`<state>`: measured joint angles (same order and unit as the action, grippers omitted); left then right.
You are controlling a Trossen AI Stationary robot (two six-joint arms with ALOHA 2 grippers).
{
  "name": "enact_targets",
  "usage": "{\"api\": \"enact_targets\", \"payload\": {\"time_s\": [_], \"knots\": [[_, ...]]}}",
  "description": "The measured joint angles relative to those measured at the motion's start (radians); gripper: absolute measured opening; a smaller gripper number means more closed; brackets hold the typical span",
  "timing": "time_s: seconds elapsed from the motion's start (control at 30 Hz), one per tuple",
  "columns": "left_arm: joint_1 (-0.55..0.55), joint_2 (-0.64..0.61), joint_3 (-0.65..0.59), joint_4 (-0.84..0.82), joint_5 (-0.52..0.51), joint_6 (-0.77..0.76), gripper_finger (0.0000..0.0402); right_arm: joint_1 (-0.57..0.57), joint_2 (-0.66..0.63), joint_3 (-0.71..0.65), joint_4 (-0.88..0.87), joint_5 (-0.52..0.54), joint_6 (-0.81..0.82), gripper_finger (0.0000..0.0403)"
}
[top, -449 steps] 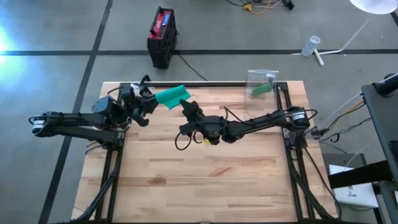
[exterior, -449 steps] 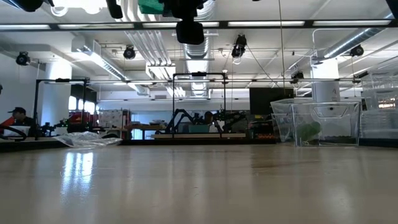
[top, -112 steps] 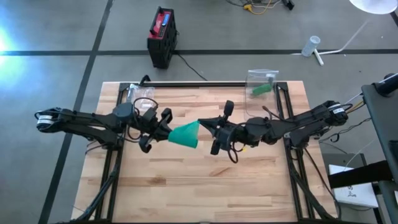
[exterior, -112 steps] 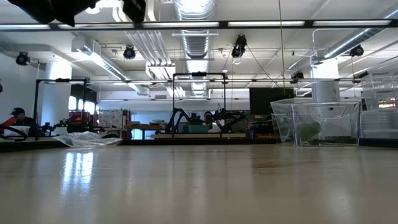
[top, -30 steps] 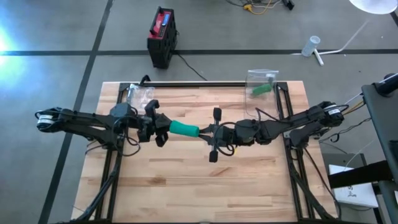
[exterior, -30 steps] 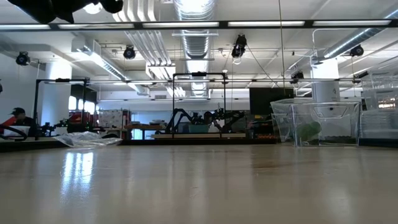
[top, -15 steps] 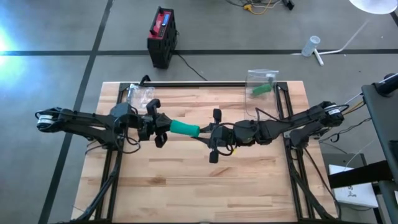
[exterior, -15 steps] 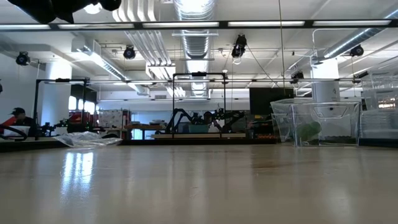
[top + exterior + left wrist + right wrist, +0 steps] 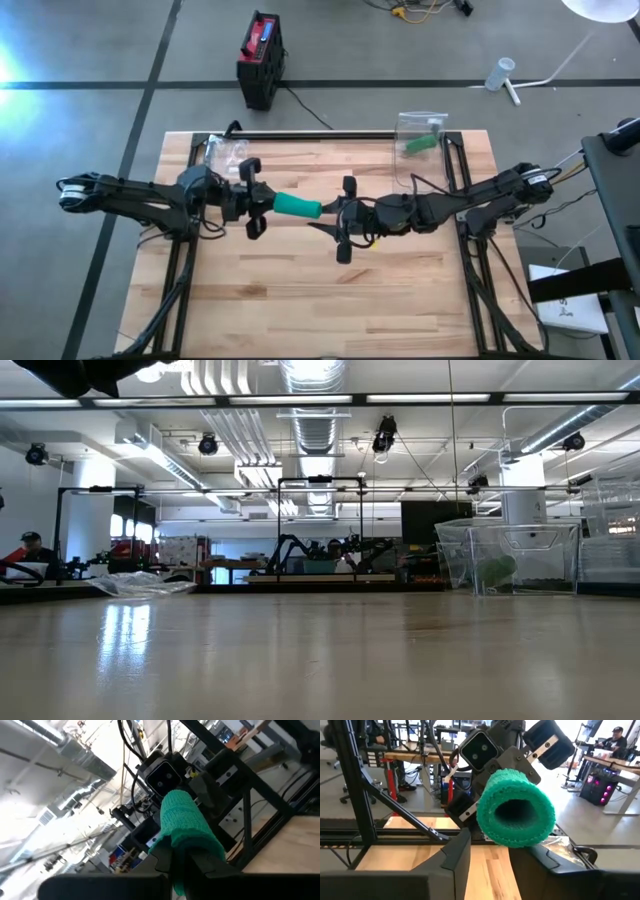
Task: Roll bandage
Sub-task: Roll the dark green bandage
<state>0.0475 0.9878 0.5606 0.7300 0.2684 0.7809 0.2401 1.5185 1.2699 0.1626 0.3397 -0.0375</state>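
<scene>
Wooden table [image 9: 330, 290]: near half bare, open to passage. Across its middle, both arms and the green bandage roll [image 9: 297, 206] form one barrier line. Far corners occupied: crumpled plastic bag [image 9: 228, 150] one side, clear container [image 9: 421, 135] the other.

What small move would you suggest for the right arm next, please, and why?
Probably back the right gripper away: its fingers stand spread at one end of the green bandage roll, which looks fully rolled, with the left gripper shut on its other end.

Two slim dark arms trailing looped black cables (a yellow tag marks the right one).
</scene>
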Motion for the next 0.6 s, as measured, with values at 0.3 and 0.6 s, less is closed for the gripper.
{"api": "enact_targets", "payload": {"time_s": [0.3, 0.6], "knots": [[-0.001, 0.0, 0.0, 0.0, 0.042, -0.135, 0.0009, 0.002, 0.0, 0.019, -0.06, 0.004, -0.113, 0.0174], [-0.001, -0.002, 0.0, -0.031, 0.093, -0.273, 0.0009, 0.029, -0.022, 0.019, -0.188, 0.223, -0.332, 0.0196]]}}
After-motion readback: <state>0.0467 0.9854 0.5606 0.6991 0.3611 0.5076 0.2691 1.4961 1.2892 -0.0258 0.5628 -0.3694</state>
